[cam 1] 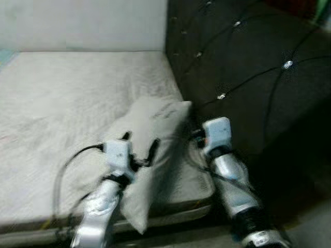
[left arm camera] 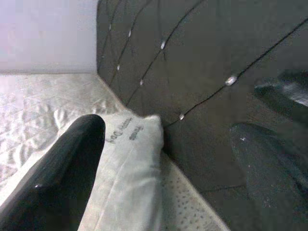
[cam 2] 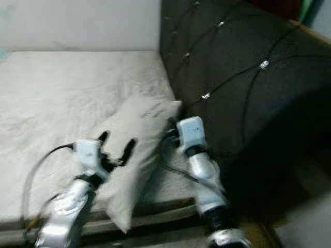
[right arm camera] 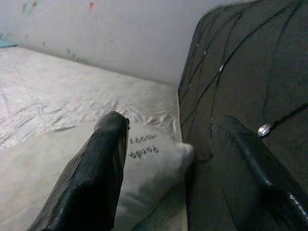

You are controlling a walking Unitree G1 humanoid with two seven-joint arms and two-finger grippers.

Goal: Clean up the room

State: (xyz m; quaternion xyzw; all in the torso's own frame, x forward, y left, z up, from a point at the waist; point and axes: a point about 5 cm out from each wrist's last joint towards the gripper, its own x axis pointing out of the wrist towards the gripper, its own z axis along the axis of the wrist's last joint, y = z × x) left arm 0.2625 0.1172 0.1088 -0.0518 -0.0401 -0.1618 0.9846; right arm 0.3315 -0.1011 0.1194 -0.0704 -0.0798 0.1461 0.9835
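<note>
One pillow (cam 1: 150,155) lies at the near right corner of the bed (cam 1: 62,113), long axis running from the front edge back toward the headboard (cam 1: 248,77). Its near end overhangs the mattress front edge; its far end sits just beside the headboard, possibly touching, cannot tell for blur.

Left gripper (cam 1: 139,147): over the pillow's left half, fingers (left arm camera: 62,173) spread apart, nothing between them. In the left wrist view one finger is above the pillow cover, the other out toward the headboard side.

Right gripper (right arm camera: 173,163): in the narrow gap between the pillow's right edge and the headboard. Fingers open, holding nothing; one finger (right arm camera: 96,173) over the pillow, the other against the dark padding side. Contact with either surface not resolvable.

Room to move: bed surface left of the pillow and back to the wall (cam 1: 83,23) is bare sheet, wide open. On the right, the headboard stands as an upright tufted wall along the mattress edge, so little clearance there. Mattress corner below the right arm is rounded, with dark floor beyond.

Head views blurred.
</note>
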